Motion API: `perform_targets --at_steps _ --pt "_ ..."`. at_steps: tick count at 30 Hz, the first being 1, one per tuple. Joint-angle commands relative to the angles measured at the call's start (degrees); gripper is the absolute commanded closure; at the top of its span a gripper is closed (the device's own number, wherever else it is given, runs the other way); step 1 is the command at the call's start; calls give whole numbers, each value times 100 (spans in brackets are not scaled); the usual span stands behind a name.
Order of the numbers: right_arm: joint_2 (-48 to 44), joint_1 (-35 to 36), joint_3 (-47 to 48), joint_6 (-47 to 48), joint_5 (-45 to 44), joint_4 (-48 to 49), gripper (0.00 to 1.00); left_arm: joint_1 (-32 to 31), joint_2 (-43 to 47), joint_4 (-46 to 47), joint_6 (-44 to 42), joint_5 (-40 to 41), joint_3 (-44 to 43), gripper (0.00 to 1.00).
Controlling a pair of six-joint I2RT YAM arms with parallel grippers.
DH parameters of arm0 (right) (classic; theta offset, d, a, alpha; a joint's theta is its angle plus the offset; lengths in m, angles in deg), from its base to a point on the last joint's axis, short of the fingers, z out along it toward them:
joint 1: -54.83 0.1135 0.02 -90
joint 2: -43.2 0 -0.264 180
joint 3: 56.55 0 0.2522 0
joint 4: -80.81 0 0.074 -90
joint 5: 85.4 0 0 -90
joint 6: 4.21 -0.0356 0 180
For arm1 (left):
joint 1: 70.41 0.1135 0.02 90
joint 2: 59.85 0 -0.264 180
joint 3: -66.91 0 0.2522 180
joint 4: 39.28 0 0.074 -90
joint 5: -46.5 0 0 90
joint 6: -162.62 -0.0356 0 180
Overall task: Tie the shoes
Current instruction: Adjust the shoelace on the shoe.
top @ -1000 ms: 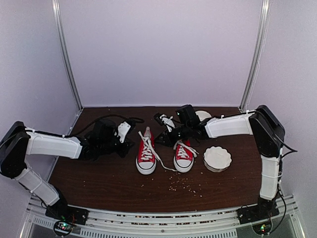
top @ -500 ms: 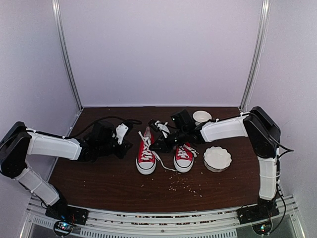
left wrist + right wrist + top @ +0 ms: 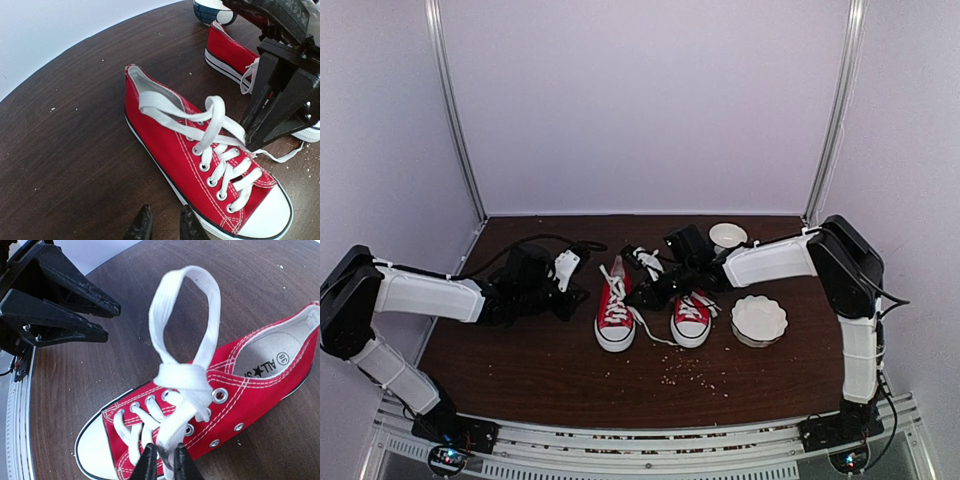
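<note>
Two red shoes with white toe caps are set side by side at the middle of the table (image 3: 520, 360), toes toward the arm bases. The left shoe (image 3: 614, 318) is laced but not tied. Its white lace (image 3: 180, 376) is drawn up off the tongue into a tall open loop that is crossed over itself just above the top eyelets. One free end is seen trailing across the wood toward the right shoe (image 3: 691, 318), whose laces are also loose. The right gripper (image 3: 165, 462) is placed between the two shoes, over the left shoe's laces. Its fingers are pinched together on the lace strand below the loop, with only the flat strand between them. The left gripper (image 3: 165, 227) is held low over the table just beside the outer side of the left shoe, apart from it. Its fingers are parted by a narrow gap and nothing is gripped; bare wood is seen between the tips. A white fluted bowl (image 3: 759, 318) is placed just to the right of the right shoe. A small cup (image 3: 727, 235) is set further back, behind the right arm. Pale crumbs (image 3: 695, 375) are scattered on the wood in front of the shoes.
</note>
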Motion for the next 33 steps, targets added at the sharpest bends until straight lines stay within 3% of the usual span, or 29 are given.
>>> perform_targets --at_steps 1,4,12,16,24,33 --pt "38 39 113 99 -119 -147 94 22 89 172 53 -137 24 81" --pt "-87 49 44 85 -49 -122 100 22 120 164 55 -158 33 81" --pt "-371 199 -54 16 59 -101 100 22 129 147 78 -204 38 81" --pt "-467 214 -166 -335 184 352 100 22 138 142 85 -217 31 81" --pt "-162 279 -89 -1149 327 1266 100 17 131 119 92 -250 22 81" --pt "158 389 53 -1546 348 1570 100 22 77 92 92 -355 -18 80"
